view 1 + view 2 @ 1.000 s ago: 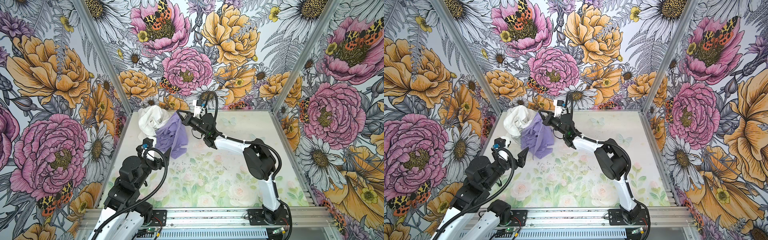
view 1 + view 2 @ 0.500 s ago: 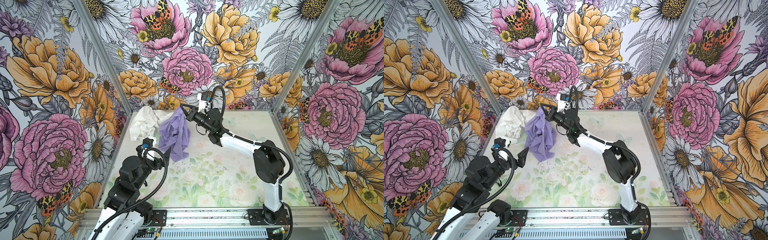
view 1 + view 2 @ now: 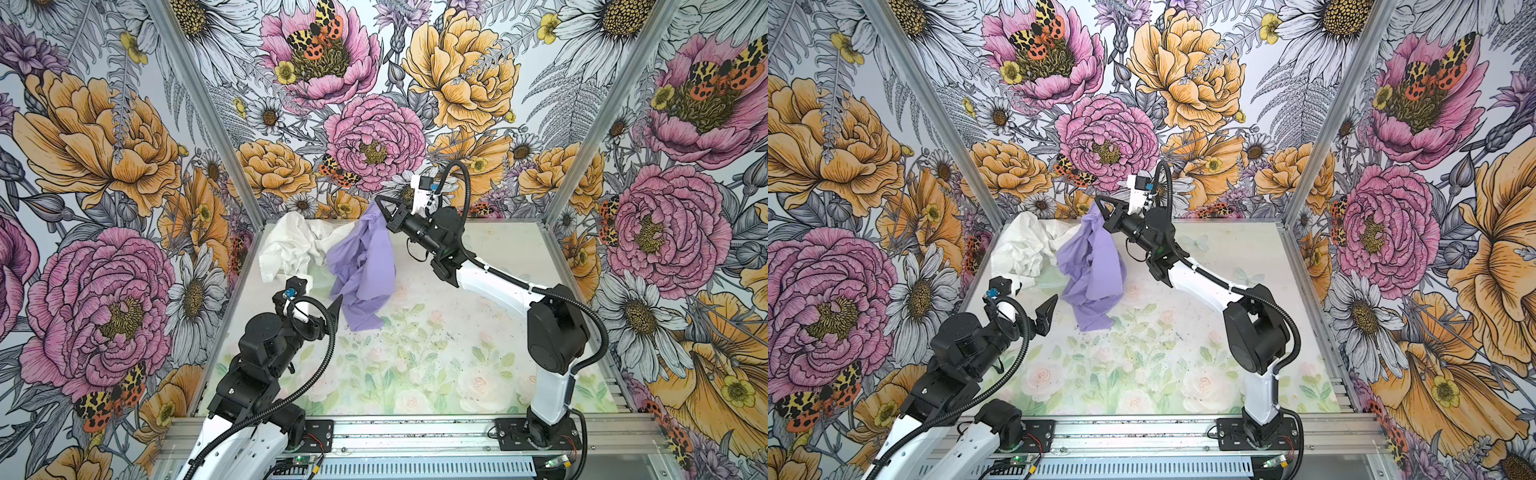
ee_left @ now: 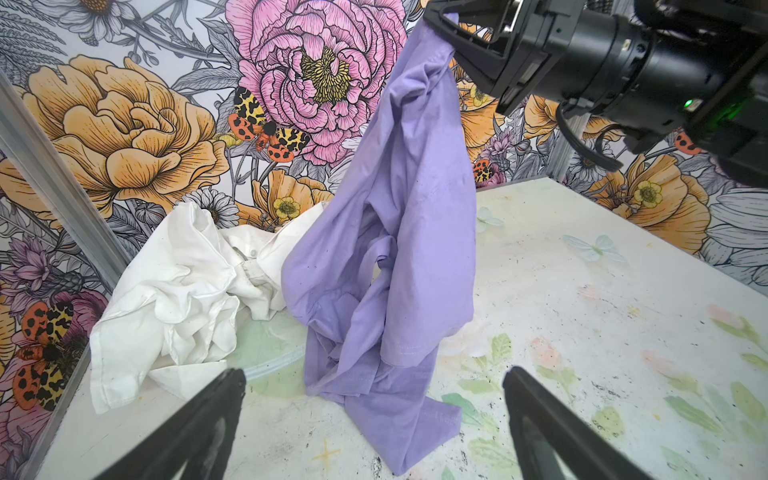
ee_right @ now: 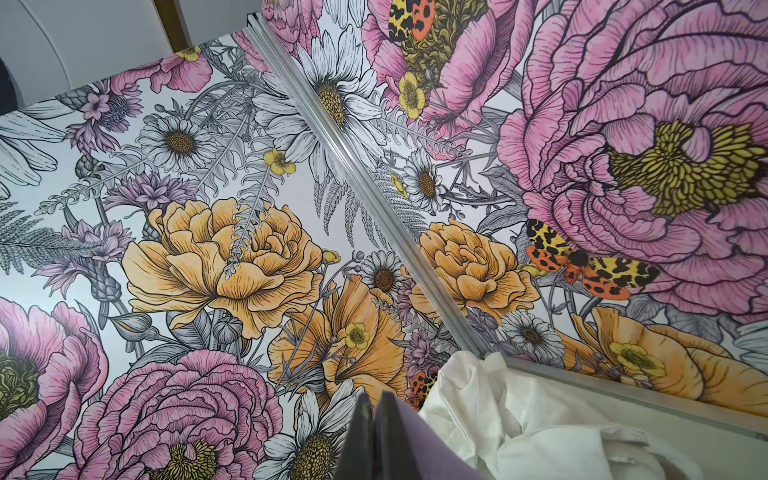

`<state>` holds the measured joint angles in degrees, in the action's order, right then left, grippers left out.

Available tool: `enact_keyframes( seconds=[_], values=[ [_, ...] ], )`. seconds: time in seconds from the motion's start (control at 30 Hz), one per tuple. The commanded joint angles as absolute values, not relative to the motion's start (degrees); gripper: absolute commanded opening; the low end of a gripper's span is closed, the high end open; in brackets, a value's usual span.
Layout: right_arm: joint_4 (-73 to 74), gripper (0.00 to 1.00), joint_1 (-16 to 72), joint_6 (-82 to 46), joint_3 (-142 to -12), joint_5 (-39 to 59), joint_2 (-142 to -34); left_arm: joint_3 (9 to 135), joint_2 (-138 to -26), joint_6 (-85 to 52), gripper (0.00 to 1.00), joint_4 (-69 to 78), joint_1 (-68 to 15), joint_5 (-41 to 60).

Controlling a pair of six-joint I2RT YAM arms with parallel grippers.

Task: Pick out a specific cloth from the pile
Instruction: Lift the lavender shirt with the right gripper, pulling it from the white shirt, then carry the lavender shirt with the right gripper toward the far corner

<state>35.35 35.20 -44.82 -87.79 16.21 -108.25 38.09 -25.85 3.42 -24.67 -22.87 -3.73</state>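
The lavender cloth (image 3: pixel 365 266) (image 3: pixel 1094 266) (image 4: pixel 399 232) hangs from my right gripper (image 3: pixel 379 201) (image 3: pixel 1098 199) (image 4: pixel 436 16), which is shut on its top edge above the back of the table. Its lower end lies crumpled on the table. What is left of the pile is the white cloth (image 3: pixel 291 245) (image 3: pixel 1025 245) (image 4: pixel 178 291) (image 5: pixel 519 424) in the back left corner, beside the hanging cloth. My left gripper (image 4: pixel 374 382) stands open and empty, low over the table just in front of the lavender cloth's trailing end.
Flower-printed walls (image 3: pixel 124 166) close in the table (image 3: pixel 436 353) at the back and both sides. A metal corner post (image 3: pixel 216 124) rises behind the white cloth. The arm bases sit on a rail (image 3: pixel 395 432) along the front edge.
My right gripper has risen and moved right with the lavender cloth, drawing it up off the white cloth, which has slumped flatter in the corner. The left arm has not moved.
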Motion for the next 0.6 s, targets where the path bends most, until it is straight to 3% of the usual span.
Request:
enact_keyframes(
  seconds=[0.0, 0.57],
  values=[
    [34.90, 0.00, 34.02, -42.15, -87.67, 16.52, -104.00, 37.58, -25.21, 4.30, 0.99, -24.65, -23.29, -3.34],
    [26.59, 0.00, 26.00, -36.90, -86.98, 16.79, -97.12, 37.53, -25.05, 4.30, 0.99, -24.62, -23.29, -3.35]
  ],
)
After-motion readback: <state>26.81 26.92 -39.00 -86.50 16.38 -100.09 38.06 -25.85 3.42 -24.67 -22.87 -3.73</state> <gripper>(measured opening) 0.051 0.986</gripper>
